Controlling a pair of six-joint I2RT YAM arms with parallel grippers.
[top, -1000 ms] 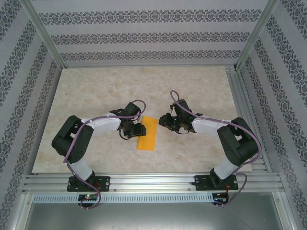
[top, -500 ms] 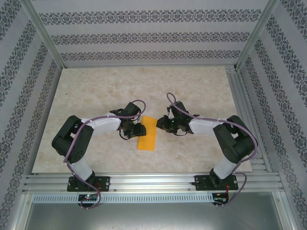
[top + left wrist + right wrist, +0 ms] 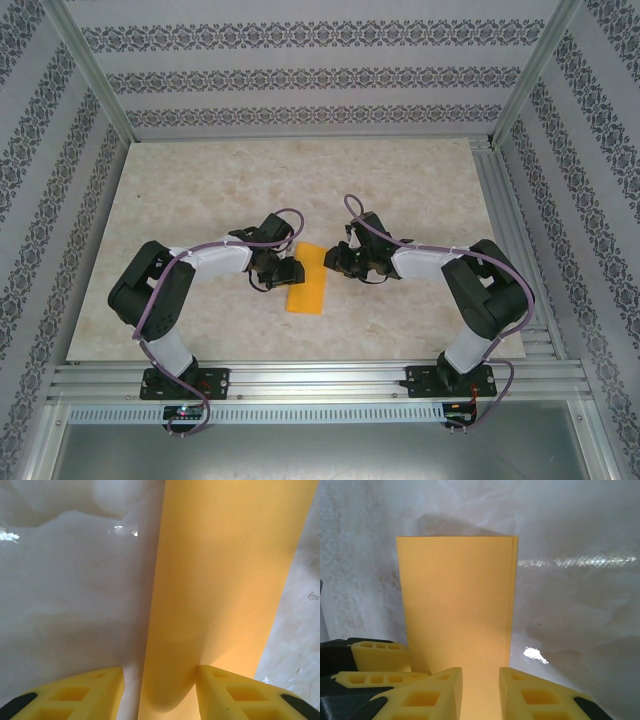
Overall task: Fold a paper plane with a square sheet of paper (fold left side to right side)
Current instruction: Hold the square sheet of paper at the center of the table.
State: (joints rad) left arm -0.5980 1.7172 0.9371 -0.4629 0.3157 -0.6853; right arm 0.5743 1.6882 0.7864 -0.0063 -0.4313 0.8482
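Note:
The square sheet of paper (image 3: 308, 284) lies flat on the table, folded in half into a narrow orange-yellow rectangle. A paper plane is out of view. My left gripper (image 3: 288, 270) is low at the sheet's left edge and open. In the left wrist view it (image 3: 160, 682) straddles that edge of the paper (image 3: 225, 580), one finger over the table and the other over the sheet. My right gripper (image 3: 337, 260) is at the sheet's upper right. Seen from the right wrist, it (image 3: 481, 677) is open by a narrow gap over the paper (image 3: 455, 600), whose two layers show slightly offset along one edge.
The marble-patterned tabletop (image 3: 200, 190) has free room behind and beside the arms. Aluminium rails (image 3: 320, 380) run along the near edge and patterned walls enclose the other sides. The left gripper's fingers (image 3: 380, 655) show close beside the right gripper in the right wrist view.
My right gripper has moved left, closer to the paper's right edge. The left arm and the paper have stayed in place.

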